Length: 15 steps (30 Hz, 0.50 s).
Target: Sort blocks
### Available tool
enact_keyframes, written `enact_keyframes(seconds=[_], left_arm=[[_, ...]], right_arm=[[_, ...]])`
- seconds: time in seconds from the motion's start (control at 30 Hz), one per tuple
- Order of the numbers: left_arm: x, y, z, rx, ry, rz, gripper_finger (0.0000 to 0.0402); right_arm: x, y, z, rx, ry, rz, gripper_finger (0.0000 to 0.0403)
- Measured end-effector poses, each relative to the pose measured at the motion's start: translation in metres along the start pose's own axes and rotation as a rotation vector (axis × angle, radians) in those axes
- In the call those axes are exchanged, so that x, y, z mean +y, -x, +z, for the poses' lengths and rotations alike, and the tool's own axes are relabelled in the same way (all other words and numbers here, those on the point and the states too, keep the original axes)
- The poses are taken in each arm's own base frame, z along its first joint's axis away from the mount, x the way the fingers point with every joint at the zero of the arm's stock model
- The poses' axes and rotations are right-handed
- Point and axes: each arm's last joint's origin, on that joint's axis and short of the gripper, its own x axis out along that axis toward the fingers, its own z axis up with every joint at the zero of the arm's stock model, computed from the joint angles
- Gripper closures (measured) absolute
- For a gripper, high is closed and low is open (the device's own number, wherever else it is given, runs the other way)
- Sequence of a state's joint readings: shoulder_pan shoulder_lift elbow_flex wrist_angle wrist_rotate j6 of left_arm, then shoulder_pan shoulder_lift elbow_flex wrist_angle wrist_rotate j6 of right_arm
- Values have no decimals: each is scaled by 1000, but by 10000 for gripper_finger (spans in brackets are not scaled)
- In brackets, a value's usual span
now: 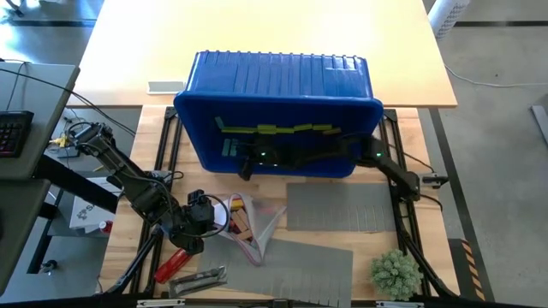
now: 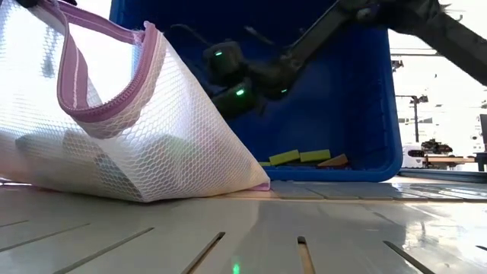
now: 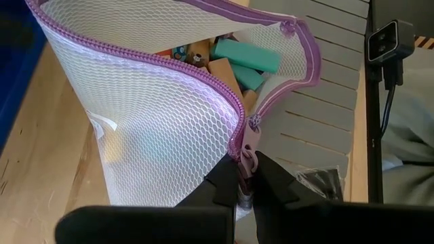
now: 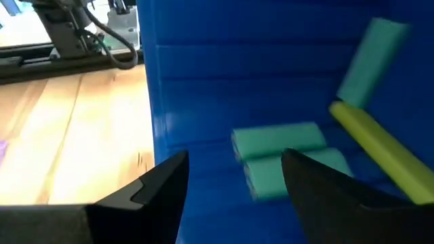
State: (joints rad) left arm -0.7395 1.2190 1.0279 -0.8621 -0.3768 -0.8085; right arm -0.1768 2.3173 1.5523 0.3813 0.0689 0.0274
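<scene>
The blocks are small rectangular bars. In the high view a loose row of lime yellow-green and teal ones lies inside the blue bin, which is tipped on its side at about 12 o'clock on the counter, its mouth facing the mats. The low view shows two lime blocks and a tan one resting on the bin's lower wall.

More blocks sit in a white mesh pouch with a purple zipper, at about 7 o'clock from the bin. The left wrist view looks into its mouth: teal blocks and tan wood ones are piled inside, with a few small pieces too unclear to name.

The left gripper is pressed together, pinching the pouch's purple zipper edge and holding the mouth up. The low view shows the pouch standing tall on the counter but hides its contents behind the mesh.

The right gripper reaches into the bin with fingers spread, holding nothing. Its wrist view shows what lies just beyond it: two teal blocks side by side, a lime block tilted, and another teal block leaning beyond.

A red cylindrical tool lies at 7 o'clock, and grey mats at 5 o'clock.
</scene>
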Motion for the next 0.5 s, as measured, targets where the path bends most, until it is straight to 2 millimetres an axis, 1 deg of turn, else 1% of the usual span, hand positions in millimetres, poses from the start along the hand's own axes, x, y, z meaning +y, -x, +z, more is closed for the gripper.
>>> enact_keyframes(seconds=[0.07,0.13,0.23,0.33,0.43,0.5], left_arm=[[0,0,0,0,0,0,401],[0,0,0,0,0,0,401],[0,0,0,0,0,0,401],[0,0,0,1,0,1,401],[0,0,0,1,0,1,401],[0,0,0,1,0,1,401]], right_arm=[[2,-18,1,-3,1,1,180],[3,-34,6,-11,0,3,180],[-2,-53,10,12,-1,-7,180],[-7,-63,16,-2,-1,-17,180],[-16,-66,26,-39,13,-36,180],[-24,-68,24,-23,15,-48,180]])
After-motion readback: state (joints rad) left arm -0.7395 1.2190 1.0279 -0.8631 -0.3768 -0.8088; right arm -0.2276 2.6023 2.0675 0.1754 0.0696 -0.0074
